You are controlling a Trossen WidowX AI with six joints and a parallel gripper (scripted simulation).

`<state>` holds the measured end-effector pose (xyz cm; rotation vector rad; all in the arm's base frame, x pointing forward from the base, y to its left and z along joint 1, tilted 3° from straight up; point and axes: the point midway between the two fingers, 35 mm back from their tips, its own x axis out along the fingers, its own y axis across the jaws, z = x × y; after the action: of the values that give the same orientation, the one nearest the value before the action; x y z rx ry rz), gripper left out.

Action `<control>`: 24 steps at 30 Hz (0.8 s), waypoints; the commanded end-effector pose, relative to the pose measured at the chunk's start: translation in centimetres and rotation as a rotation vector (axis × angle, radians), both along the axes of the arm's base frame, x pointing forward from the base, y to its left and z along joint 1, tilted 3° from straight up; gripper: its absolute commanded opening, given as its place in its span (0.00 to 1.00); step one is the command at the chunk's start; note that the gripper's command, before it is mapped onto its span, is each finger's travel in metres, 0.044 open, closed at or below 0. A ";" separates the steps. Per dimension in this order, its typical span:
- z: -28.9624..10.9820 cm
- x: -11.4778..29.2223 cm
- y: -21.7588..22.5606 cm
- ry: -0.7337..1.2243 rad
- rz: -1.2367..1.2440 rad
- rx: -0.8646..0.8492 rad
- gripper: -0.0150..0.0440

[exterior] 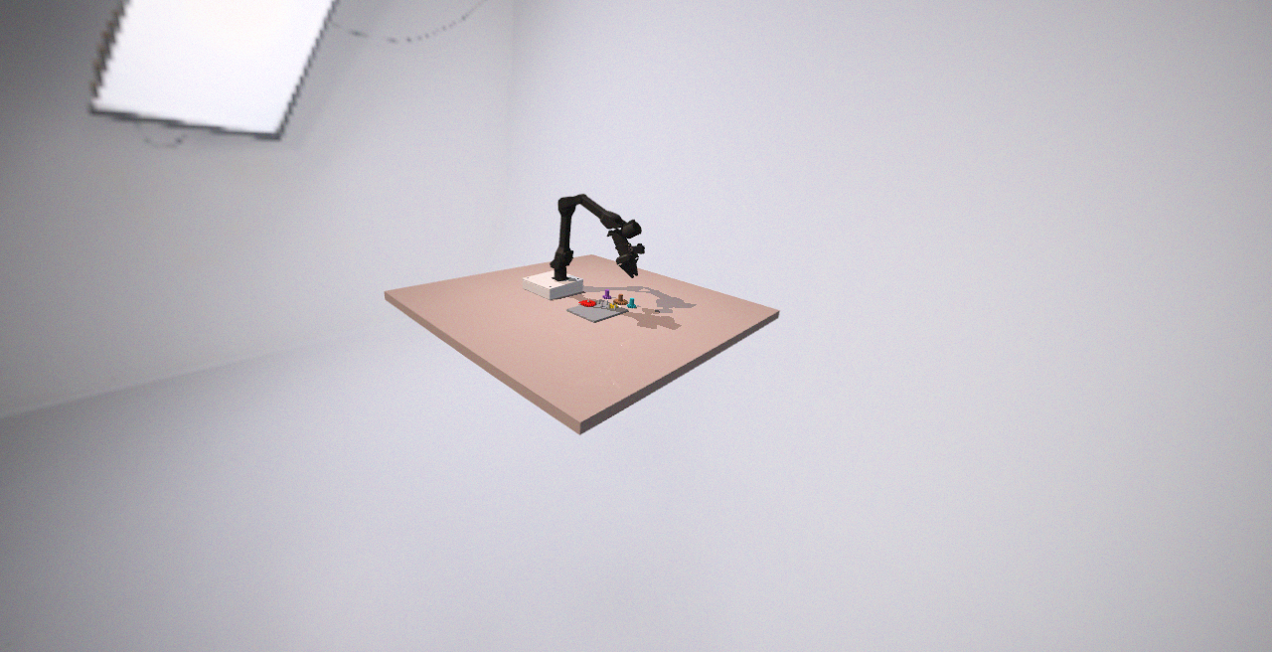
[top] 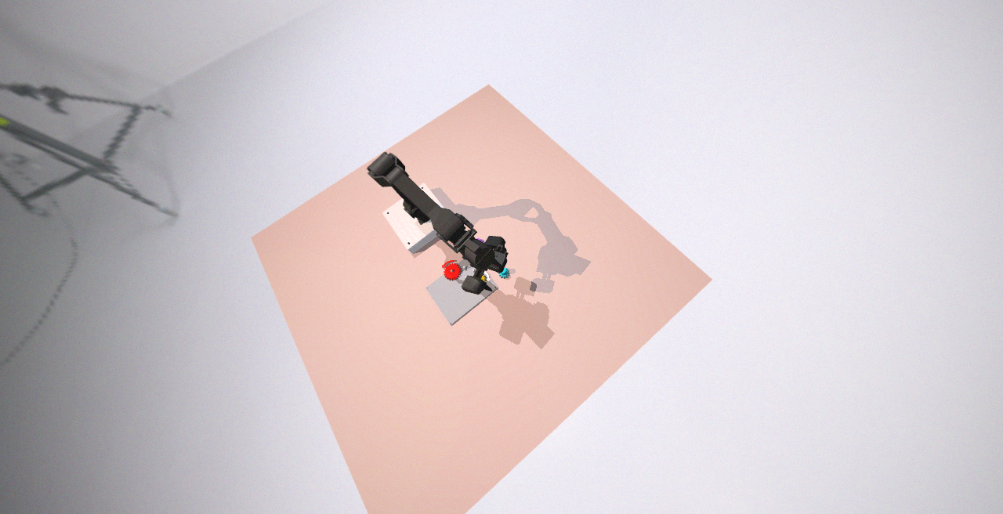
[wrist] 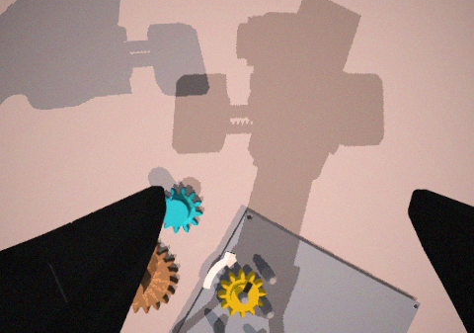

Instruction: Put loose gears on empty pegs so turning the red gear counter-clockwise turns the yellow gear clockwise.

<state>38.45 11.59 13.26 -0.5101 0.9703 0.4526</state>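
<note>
My gripper [wrist: 288, 201] is open and empty, above the table and the board's yellow-gear end. The grey board [top: 454, 304] [exterior: 593, 315] [wrist: 346, 298] carries the red gear [top: 450, 273] [exterior: 587, 302] and the yellow gear [wrist: 242, 292] [exterior: 611, 305] with a black stripe. Bare pegs stand near the yellow gear in the wrist view. A cyan gear [top: 504, 273] [exterior: 632, 302] [wrist: 179, 211] stands on the table beside the board. An orange-brown gear [exterior: 619, 299] [wrist: 160, 279] is partly behind the left finger in the wrist view. A purple gear [exterior: 606, 294] stands farther back, mostly hidden by the arm in the top view.
The arm [top: 448, 225] [exterior: 565, 235] reaches from its white base block [top: 404, 229] [exterior: 553, 286] over the loose gears and hides part of the board in the top view. The white arrow [wrist: 217, 271] lies beside the yellow gear. Arm shadows fall across the board and table.
</note>
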 end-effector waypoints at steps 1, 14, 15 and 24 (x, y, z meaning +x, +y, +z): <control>-4.2 -1.1 2.1 0.212 0.134 -0.119 1.00; -8.5 -2.7 3.8 0.470 0.307 -0.258 1.00; -8.9 -2.7 3.8 0.470 0.307 -0.258 1.00; -10.1 -2.6 3.7 0.470 0.307 -0.258 1.00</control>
<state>35.83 15.42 3.66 -0.8076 1.4128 0.7483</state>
